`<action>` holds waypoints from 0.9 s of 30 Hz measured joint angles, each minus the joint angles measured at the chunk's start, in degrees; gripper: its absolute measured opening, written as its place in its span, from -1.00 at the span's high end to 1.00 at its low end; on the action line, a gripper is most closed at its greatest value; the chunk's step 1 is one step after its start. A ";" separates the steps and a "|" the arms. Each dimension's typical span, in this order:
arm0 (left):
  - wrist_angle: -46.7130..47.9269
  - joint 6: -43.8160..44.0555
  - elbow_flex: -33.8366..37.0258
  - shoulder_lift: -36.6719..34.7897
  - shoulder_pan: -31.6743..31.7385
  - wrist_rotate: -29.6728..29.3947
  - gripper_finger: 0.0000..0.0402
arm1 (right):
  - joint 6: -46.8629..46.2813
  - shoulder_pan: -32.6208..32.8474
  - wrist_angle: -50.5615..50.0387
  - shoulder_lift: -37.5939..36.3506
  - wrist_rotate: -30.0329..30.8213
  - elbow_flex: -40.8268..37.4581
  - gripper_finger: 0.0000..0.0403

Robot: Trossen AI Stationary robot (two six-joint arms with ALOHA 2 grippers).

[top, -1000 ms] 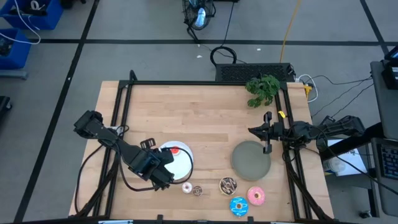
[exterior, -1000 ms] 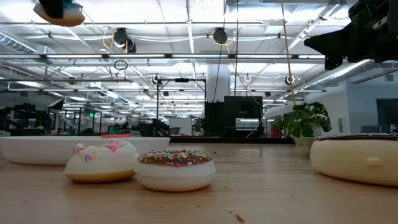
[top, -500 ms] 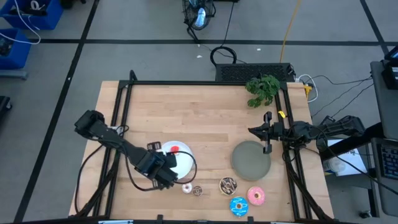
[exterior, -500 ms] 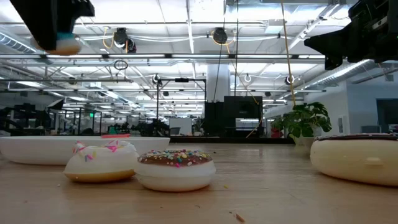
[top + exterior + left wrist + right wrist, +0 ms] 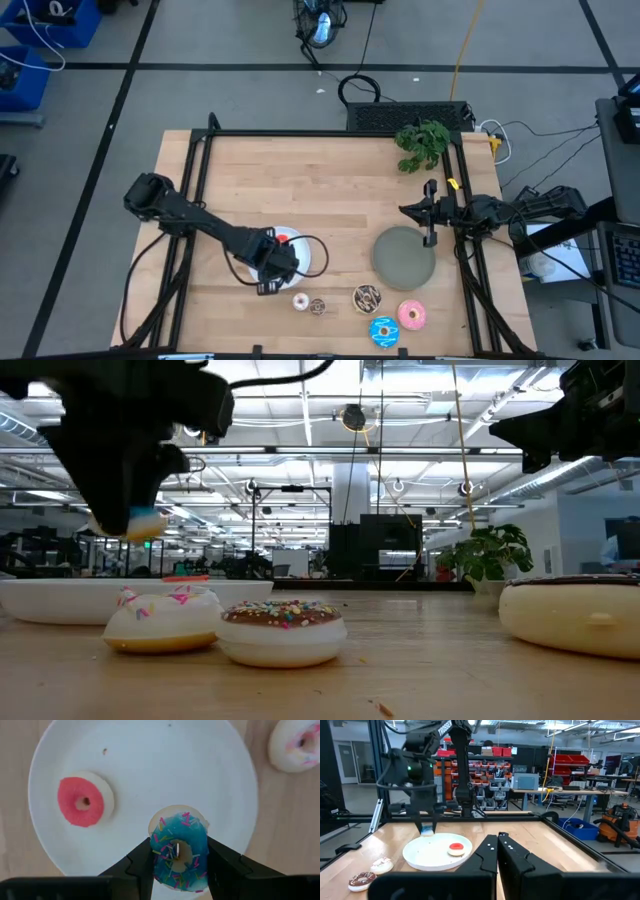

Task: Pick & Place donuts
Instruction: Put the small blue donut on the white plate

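Note:
My left gripper (image 5: 270,263) hangs over the near left part of the white plate (image 5: 303,262), shut on a small blue-iced donut (image 5: 179,853) with sprinkles. A small red-iced donut (image 5: 85,800) lies flat on that plate. Near the front edge, two tiny donuts (image 5: 300,302) (image 5: 318,307), a chocolate one (image 5: 367,296), a larger blue one (image 5: 384,331) and a pink one (image 5: 411,315) lie on the table. My right gripper (image 5: 498,845) waits shut at the table's right edge, held level above it. My left gripper pinches the blue donut's outer rim (image 5: 156,861) between its two fingers, one on each side of the ring. The fingers come from above, pointing down. The donut is lifted clear above the plate, its iced side up (image 5: 142,523).
A grey round plate (image 5: 404,256) lies right of centre, beside the right arm. A green plant (image 5: 422,143) stands at the far right corner. A black frame (image 5: 200,190) runs along the table's left, far and right sides. Bare wood fills the far half.
My left gripper has come down with the blue donut and gone slightly toward the table's right, from beside the white plate to over it. Its wrist has rolled somewhat. The donut stays in the hold; the right arm has kept still.

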State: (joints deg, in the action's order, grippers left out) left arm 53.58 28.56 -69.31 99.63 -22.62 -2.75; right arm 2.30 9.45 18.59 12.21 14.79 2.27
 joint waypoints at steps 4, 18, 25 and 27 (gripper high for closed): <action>-2.83 0.36 3.10 0.00 0.21 1.45 0.26 | 0.05 0.00 -0.02 0.00 0.01 0.00 1.00; -6.14 2.57 6.42 0.00 -0.46 3.74 0.26 | 0.11 0.02 -0.02 -0.02 0.02 0.02 1.00; -7.00 1.73 7.54 0.00 -1.41 1.37 0.25 | 0.09 0.00 -0.02 -0.02 -0.02 0.00 1.00; -7.16 1.77 8.06 0.00 -1.39 1.23 0.25 | 0.09 0.00 -0.04 0.00 -0.02 0.00 1.00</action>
State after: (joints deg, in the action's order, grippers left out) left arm 46.42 30.32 -61.26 99.63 -24.01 -1.52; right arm 2.39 9.45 18.55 12.21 14.76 2.26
